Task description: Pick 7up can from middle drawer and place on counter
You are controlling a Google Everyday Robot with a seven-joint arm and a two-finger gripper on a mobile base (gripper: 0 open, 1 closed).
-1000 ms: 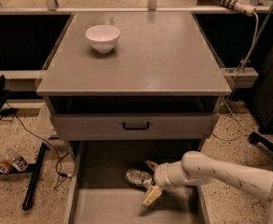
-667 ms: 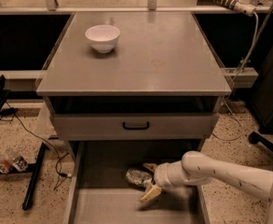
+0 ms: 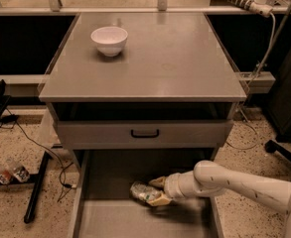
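Camera view: gripper [image 3: 155, 192] around 7up can [image 3: 140, 190], middle drawer [image 3: 112, 218].

Single cam, high, front of cabinet [image 3: 194, 133], tilted down, mid range: counter [image 3: 175, 58] upper frame, middle drawer [image 3: 115, 222] bottom, gripper [image 3: 155, 191] low centre inside it.

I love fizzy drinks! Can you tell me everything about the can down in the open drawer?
The 7up can is small and silvery with green marks, and it looks dented. It lies on its side on the grey floor of the middle drawer. The claw reaches in from the right, its tan fingers closing on the can's right end.
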